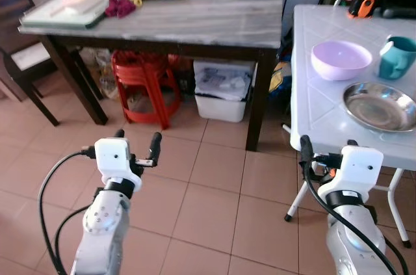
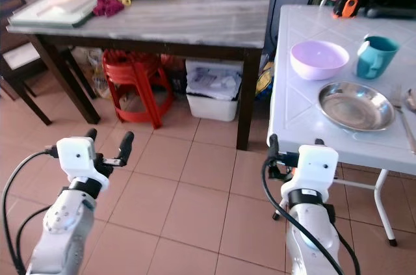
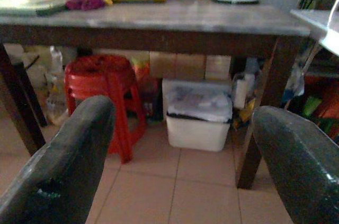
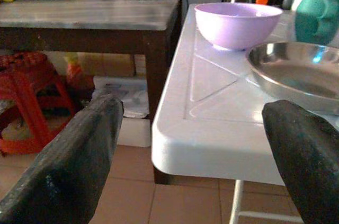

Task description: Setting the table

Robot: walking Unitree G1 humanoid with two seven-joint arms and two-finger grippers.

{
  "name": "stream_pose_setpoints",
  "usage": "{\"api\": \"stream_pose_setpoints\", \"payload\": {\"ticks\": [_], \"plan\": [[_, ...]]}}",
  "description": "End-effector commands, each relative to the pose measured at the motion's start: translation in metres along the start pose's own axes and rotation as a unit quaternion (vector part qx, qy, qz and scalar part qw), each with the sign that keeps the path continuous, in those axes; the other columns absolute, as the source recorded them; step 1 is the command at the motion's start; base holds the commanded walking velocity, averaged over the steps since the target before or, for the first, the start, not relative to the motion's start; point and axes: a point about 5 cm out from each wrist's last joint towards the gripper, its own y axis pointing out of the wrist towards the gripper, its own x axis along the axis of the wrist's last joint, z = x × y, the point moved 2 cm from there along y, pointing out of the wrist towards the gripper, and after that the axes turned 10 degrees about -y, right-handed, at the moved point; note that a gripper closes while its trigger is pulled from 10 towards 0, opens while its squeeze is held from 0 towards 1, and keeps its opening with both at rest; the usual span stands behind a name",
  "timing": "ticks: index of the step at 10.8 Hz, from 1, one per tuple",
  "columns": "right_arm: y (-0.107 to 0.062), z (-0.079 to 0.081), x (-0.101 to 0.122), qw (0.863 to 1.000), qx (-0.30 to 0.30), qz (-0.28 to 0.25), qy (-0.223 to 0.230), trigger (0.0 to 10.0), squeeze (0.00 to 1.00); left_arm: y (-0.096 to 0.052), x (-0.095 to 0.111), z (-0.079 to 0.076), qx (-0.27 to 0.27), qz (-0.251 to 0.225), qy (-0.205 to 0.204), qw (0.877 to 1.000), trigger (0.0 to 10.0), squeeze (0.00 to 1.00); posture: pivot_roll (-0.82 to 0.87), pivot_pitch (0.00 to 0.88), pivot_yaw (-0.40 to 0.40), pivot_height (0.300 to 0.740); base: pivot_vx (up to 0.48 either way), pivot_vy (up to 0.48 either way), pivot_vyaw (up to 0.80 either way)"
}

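We stood on the tiled floor facing two tables, with both arms raised in front of us. Our left gripper (image 1: 138, 138) hung over the floor tiles, near the dark grey-topped table (image 1: 195, 25), its fingers spread apart and holding nothing. Our right gripper (image 2: 294, 144) sat just at the near edge of the white table (image 2: 299, 103), likewise spread wide and empty; in its wrist view the two pads framed that table's near corner.

The things for setting lay on the white table to our right: a lavender bowl (image 2: 318, 59) toward the far side, a teal mug (image 2: 376, 56) to its right, and a steel plate (image 2: 356, 106) nearer us. What looked like a spoon (image 2: 409, 101) lay at the plate's right, though the frame cut it off, so we could not be sure.

We judged that no piece had yet been picked up. The main risk lay in the right gripper's height: it was only a little above the tabletop, so a reach forward that dipped could have knocked the table's rim and jolted the light folding frame. The plate's shallow, slick rim would have given the fingers little purchase, and a push could have slid it into the bowl or mug. A red stool (image 1: 142, 83) and a white bin (image 1: 222, 90) under the dark table could have snagged a step to the left.
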Motion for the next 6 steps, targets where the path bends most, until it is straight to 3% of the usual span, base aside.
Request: {"api": "stream_pose_setpoints", "payload": {"ticks": [1,4,6], "plan": [[-0.001,0.004,0.000,1.000,0.011,-0.002,0.000,10.0,0.00,-0.005,-0.006,0.004,0.000,0.011,0.008,1.000,10.0,0.00,-0.06,0.087,0.060,0.740,0.000,0.000,0.00],[-0.005,0.000,-0.010,1.000,0.006,0.017,-0.002,10.0,0.00,-0.007,-0.011,0.003,-0.001,0.025,0.013,1.000,10.0,0.00,-0.06,0.101,0.062,0.740,0.000,0.000,0.00],[-0.006,0.000,-0.012,1.000,0.004,0.023,-0.004,10.0,0.00,-0.004,-0.009,-0.001,-0.011,0.021,0.017,1.000,10.0,0.00,-0.06,0.101,0.066,0.740,0.000,0.000,-0.80]]}}
